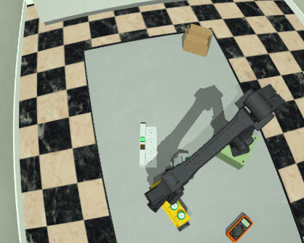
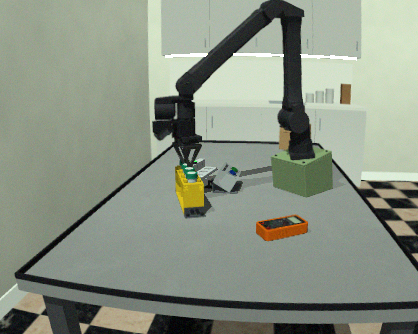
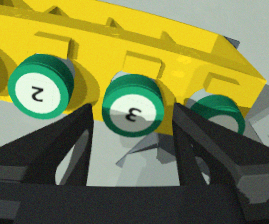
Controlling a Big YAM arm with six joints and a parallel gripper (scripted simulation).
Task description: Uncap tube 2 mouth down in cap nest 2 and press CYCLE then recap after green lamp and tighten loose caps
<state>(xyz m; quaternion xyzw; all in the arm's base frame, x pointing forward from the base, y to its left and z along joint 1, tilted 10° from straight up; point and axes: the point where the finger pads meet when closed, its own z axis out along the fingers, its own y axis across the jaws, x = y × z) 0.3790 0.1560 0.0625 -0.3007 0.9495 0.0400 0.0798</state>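
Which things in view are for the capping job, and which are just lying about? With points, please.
For the job:
- yellow tube holder [image 1: 185, 220] [image 2: 191, 196] [image 3: 185, 62] with green caps
- white cap tray [image 1: 142, 157] with lamps
- grey key housing [image 2: 226, 178]
- claw [image 3: 132, 112]

Just lying about:
- orange meter [image 1: 239, 228] [image 2: 282, 228]
- cardboard box [image 1: 196, 46]

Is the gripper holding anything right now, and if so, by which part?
Nothing is held: the gripper is open, its fingertips apart near cap 3.

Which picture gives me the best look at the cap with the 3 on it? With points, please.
The wrist view: cap 3 [image 3: 133, 106] is large there, its number readable, between the open fingers of the gripper [image 3: 132, 112]. In the top view the arm [image 1: 216, 142] hides it. The exterior view shows small green caps, too tiny to tell which is which.
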